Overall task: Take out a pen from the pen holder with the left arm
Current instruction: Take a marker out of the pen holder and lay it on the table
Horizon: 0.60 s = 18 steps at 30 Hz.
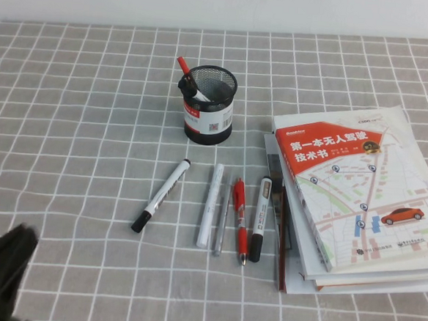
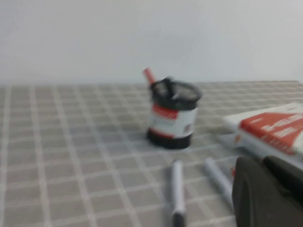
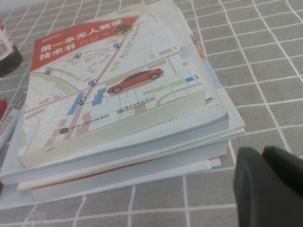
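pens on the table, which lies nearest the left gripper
The slanted black-capped marker, leftmost of the five. The left gripper is at the table's near left, the right gripper by the books.

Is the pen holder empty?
No: a red-capped pen leans in the pen holder; left gripper at near-left corner, right gripper near the books.

The left tool [image 1: 1, 267] fills the lower left corner of the high view as a matt black, blurred mass with a blunt, rounded upper end. No cables, screws or markings can be made out on it. In the left wrist view it sits in the lower right corner as two smooth, black, rounded lumps with a thin dark seam between them and a dull grey sheen along their upper edges. The right tool [image 3: 267, 189] occupies the lower right corner of the right wrist view and looks alike: black, plastic-looking and soft-cornered, with one narrow groove.
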Motion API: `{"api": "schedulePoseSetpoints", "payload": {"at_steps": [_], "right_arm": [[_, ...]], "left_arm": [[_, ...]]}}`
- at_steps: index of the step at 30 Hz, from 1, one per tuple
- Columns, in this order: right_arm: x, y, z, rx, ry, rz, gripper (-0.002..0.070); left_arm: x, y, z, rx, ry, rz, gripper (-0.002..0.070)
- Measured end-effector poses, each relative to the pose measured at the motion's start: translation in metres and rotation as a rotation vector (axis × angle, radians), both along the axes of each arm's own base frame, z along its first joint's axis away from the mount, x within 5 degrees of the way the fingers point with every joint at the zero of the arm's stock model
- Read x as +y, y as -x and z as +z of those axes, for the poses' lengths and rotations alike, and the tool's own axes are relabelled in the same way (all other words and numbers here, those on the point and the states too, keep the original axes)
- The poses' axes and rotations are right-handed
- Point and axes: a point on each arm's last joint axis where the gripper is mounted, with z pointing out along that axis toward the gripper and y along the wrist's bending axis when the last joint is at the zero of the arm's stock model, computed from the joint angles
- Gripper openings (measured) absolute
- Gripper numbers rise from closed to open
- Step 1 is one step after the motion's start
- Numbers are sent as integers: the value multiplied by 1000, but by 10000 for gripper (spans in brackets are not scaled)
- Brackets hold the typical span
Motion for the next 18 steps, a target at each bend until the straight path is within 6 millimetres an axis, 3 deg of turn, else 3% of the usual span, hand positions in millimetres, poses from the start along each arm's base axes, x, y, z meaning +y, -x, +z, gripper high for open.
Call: {"api": "schedulePoseSetpoints", "payload": {"at_steps": [4, 18], "right_arm": [[0, 0, 0, 0, 0, 0, -13], [0, 0, 0, 0, 0, 0, -13]], "left_arm": [[16, 10, -23, 83, 23, 112, -1], [43, 33, -46, 206, -165, 384, -1]]}}
